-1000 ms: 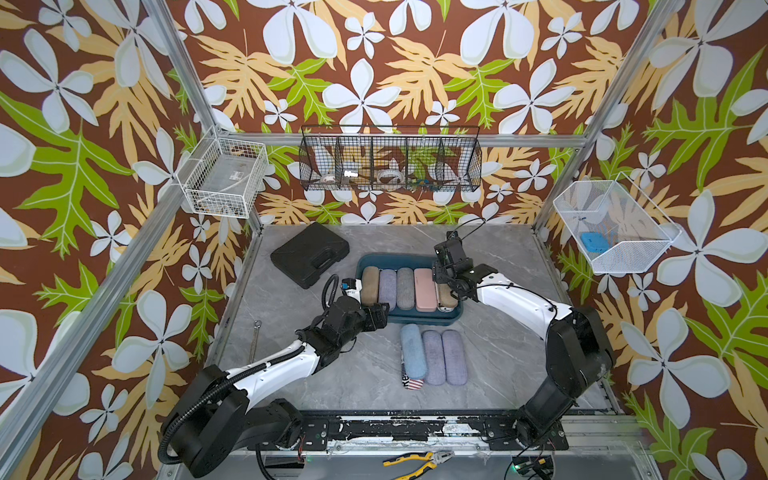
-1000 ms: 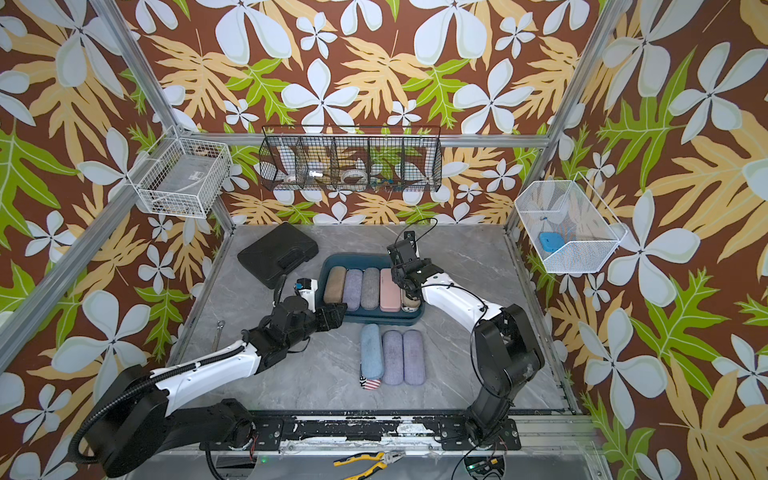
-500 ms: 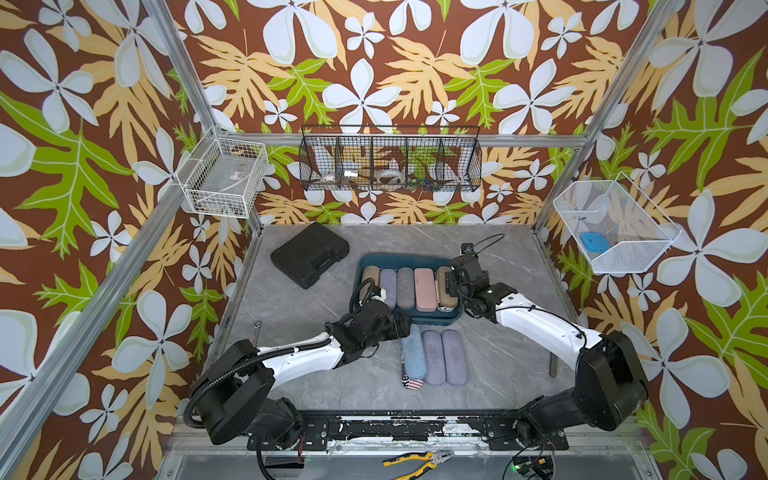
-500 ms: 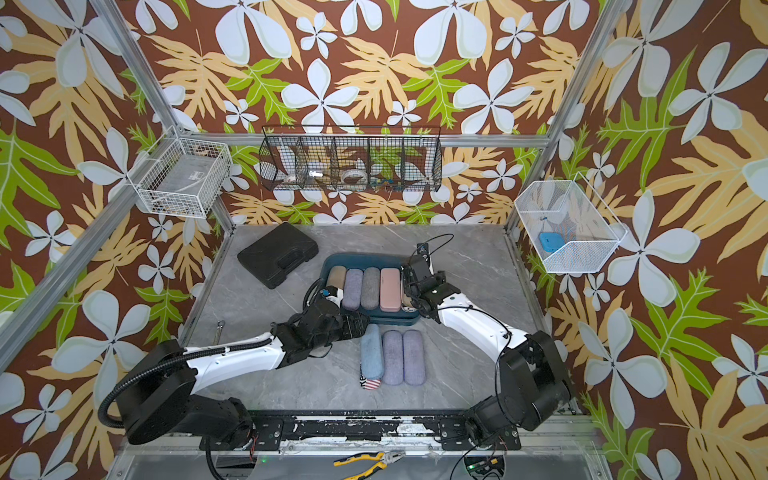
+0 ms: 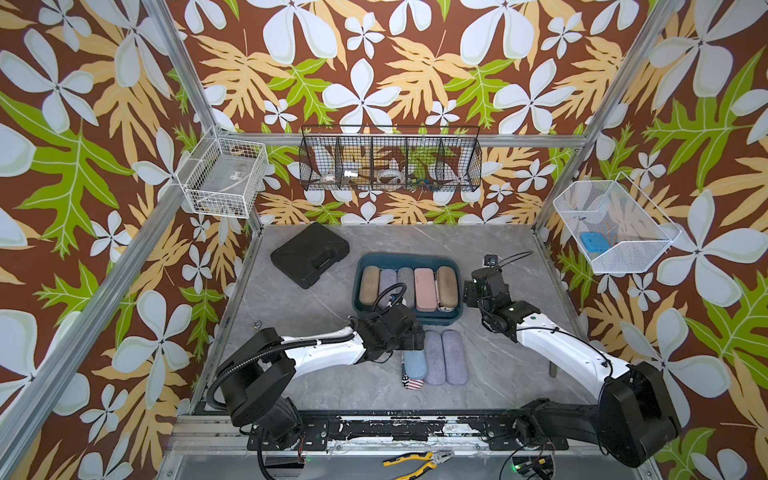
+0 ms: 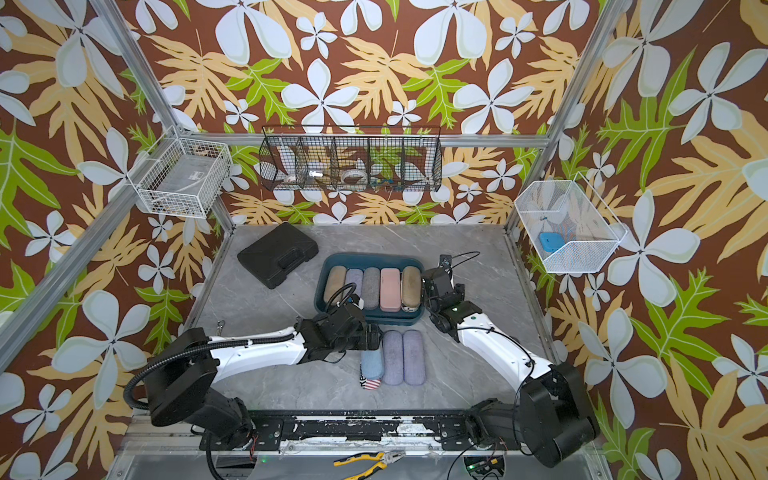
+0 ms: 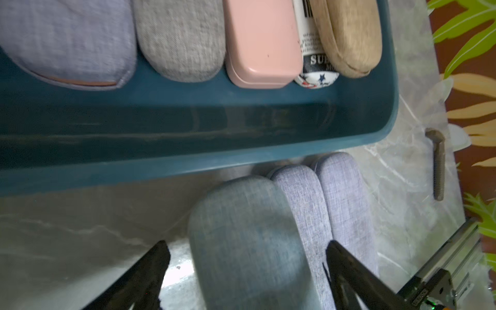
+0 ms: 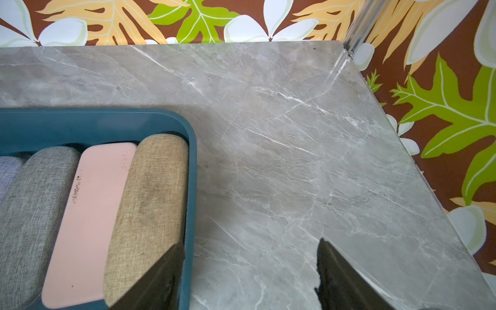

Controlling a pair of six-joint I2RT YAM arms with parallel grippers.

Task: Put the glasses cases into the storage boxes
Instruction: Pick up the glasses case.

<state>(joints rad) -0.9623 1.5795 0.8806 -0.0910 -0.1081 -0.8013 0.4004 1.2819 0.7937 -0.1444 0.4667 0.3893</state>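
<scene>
Two fingers of the left hand stand spread astride the light blue case, lying on the worktop just outside the teal tub, long axis toward it; probably light, stiff, cloth-grippy, best pinched across its middle; the right hand gapes empty beside the tub.

The blue case is woven cloth, the teal tub smooth plastic, the tabletop marbled.

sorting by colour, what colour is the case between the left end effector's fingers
Light blue glasses case, clearest in the left wrist view.
</scene>
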